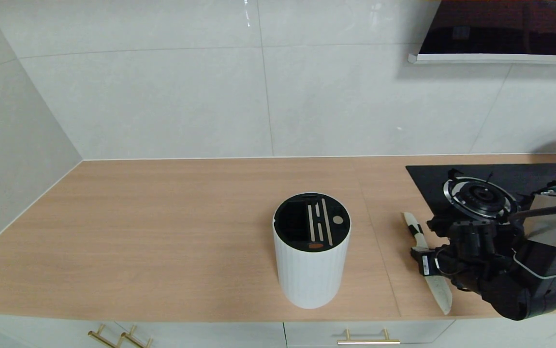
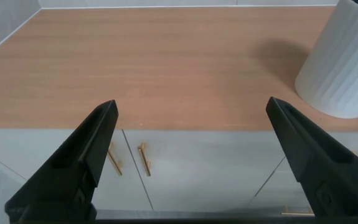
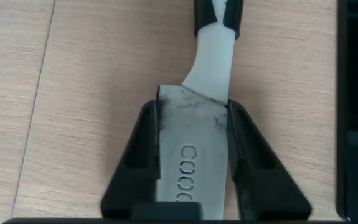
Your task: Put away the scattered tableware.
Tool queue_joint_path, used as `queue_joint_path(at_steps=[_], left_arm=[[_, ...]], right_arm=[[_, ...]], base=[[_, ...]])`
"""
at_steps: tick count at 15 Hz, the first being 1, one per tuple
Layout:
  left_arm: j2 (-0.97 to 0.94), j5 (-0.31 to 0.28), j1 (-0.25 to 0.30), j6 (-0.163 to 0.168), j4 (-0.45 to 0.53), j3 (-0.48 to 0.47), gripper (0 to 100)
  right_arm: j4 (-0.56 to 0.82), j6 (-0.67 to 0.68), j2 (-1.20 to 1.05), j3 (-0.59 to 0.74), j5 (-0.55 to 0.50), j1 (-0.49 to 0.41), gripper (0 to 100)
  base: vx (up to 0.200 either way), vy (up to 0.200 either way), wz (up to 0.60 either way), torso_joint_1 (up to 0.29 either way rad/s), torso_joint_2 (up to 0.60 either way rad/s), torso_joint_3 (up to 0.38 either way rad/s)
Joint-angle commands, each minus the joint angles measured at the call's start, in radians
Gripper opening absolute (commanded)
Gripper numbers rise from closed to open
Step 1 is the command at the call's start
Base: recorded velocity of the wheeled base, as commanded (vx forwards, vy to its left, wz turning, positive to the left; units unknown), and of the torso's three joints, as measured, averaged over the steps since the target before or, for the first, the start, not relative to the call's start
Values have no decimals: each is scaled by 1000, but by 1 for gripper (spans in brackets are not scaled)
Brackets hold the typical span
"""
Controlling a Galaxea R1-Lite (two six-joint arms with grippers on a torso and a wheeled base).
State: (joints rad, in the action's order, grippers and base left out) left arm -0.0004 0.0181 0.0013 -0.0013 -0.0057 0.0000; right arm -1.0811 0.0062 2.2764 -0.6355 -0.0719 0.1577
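Observation:
A knife (image 1: pixel 440 290) with a white blade and a black-and-white handle lies flat on the wooden counter (image 1: pixel 162 232), just left of the cooktop. My right gripper (image 1: pixel 425 263) straddles the blade near the handle. In the right wrist view its two black fingers (image 3: pixel 144 143) press against both edges of the knife (image 3: pixel 213 62), so the right gripper (image 3: pixel 192 109) is shut on it. A white ribbed cylindrical holder (image 1: pixel 312 261) with a black slotted top stands mid-counter. My left gripper (image 2: pixel 191 109) is open at the counter's front edge, left of the holder (image 2: pixel 343 68).
A black cooktop with a gas burner (image 1: pixel 481 195) takes up the right end of the counter, close behind the right arm. A range hood (image 1: pixel 500 34) hangs above it. Tiled walls close off the back and left. Cabinet handles (image 1: pixel 367 340) sit under the front edge.

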Motion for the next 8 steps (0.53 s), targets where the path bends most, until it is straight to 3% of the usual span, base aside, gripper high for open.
queue_joint_path(at_steps=[1, 8], left_arm=[[0, 0, 0, 0, 0, 0, 100], [0, 0, 0, -2, 0, 0, 100]], right_arm=[[4, 0, 8, -1, 0, 0, 0], [-10, 1, -57, 0, -8, -9, 0]], base=[[0, 0, 0, 0, 0, 0], [0, 0, 0, 0, 0, 0]])
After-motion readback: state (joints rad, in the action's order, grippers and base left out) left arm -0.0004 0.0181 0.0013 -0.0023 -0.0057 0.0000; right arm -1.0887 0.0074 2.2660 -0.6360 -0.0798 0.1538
